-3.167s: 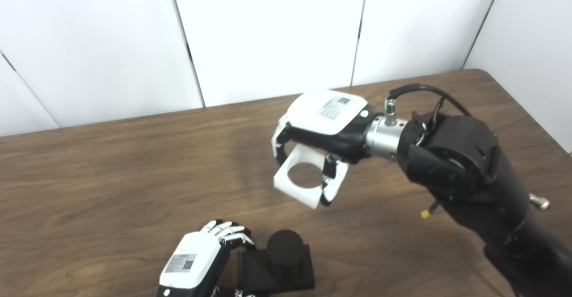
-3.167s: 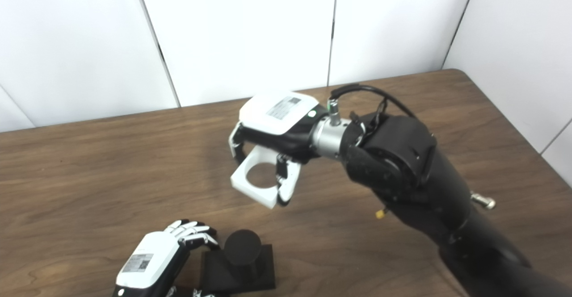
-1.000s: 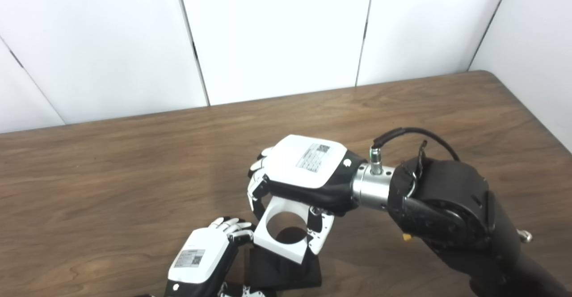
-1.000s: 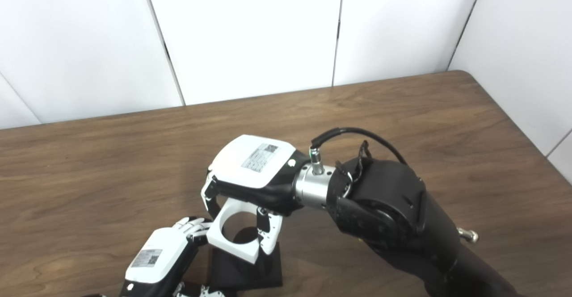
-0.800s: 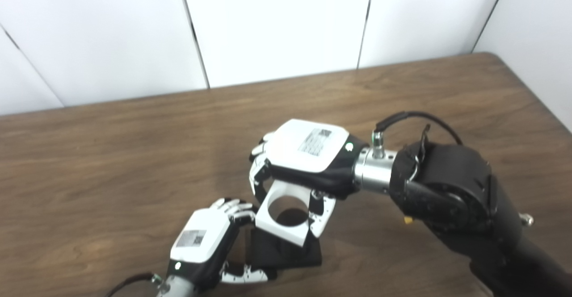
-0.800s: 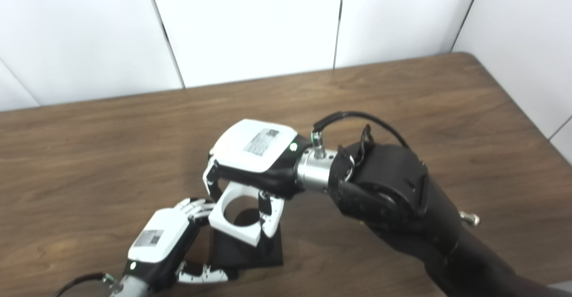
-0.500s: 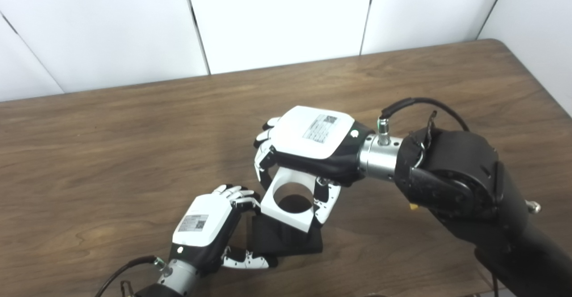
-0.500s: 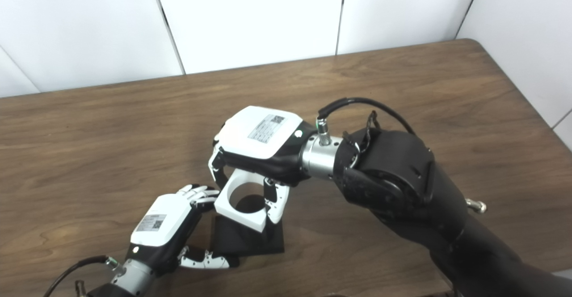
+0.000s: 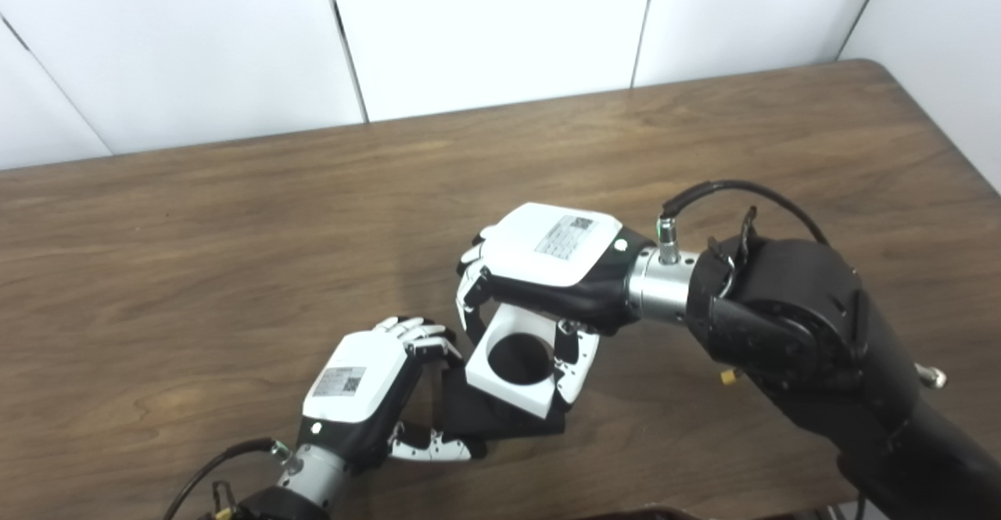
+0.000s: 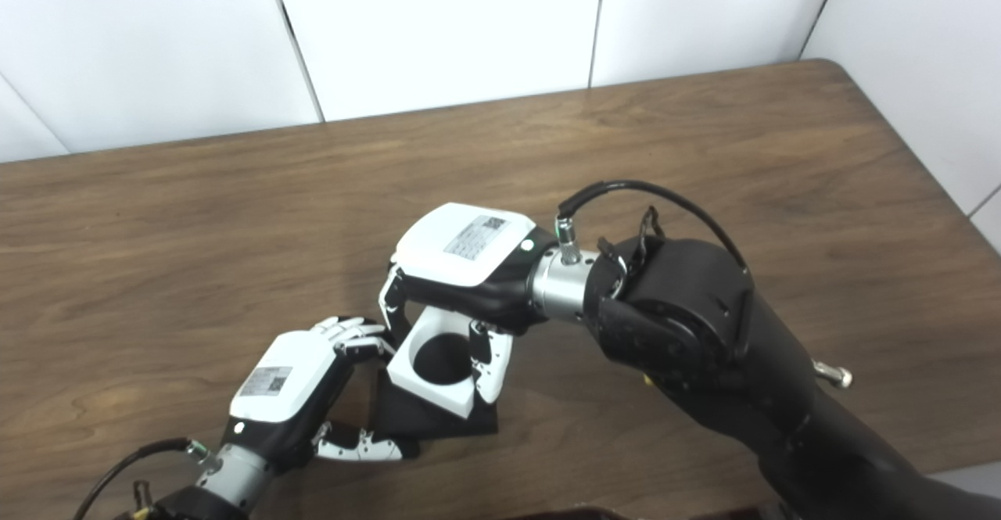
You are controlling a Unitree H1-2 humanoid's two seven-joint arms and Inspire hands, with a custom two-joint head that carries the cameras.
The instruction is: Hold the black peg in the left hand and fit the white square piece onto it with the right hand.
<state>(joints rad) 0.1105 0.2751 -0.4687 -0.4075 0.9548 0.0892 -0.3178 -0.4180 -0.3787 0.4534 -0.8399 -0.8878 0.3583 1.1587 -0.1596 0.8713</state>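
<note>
The black peg stands on a black square base on the wooden table near the front edge. My left hand grips the base's left side, fingers on its far edge and thumb along its near edge. My right hand is shut on the white square piece, fingers on the left side and thumb on the right side. The piece is slightly tilted and its round hole sits over the peg, whose dark top fills the hole. It also shows in the right eye view.
The table's right edge and the white wall panels bound the scene. My bulky black right forearm crosses the table's right front. Bare wood lies to the left and behind the hands.
My right hand carried the white piece from mid-air down and left, then lowered it over the peg. The left hand stayed on the base. The camera tilted downward.
</note>
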